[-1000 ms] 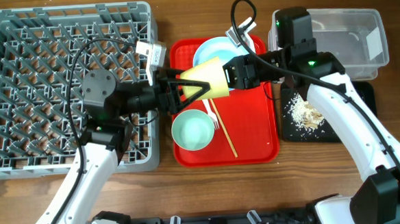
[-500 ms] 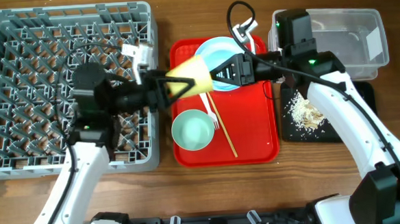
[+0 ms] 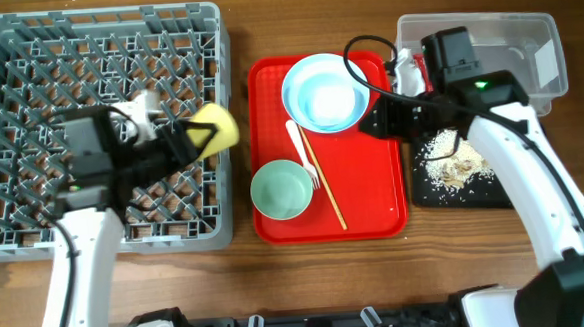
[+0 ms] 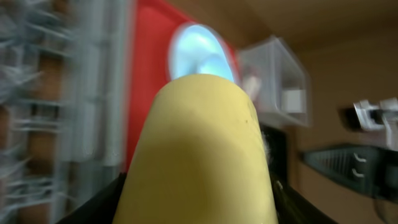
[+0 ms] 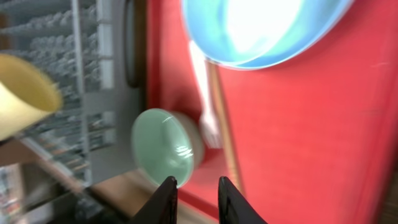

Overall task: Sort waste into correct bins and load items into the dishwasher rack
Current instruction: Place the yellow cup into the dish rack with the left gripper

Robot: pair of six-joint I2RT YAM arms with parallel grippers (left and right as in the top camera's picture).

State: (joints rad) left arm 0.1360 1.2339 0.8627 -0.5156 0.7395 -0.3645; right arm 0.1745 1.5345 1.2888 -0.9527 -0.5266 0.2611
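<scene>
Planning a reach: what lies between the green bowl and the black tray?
Overhead view: white fork and wooden chopsticks beside the green bowl, then bare red tray.

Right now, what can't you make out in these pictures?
Left wrist: cup fills the lower middle of the frame, hiding what lies beneath; rack is motion-blurred.
Right wrist: fork and chopsticks are smeared by blur.
Overhead: right arm covers the left end of the tub.
</scene>
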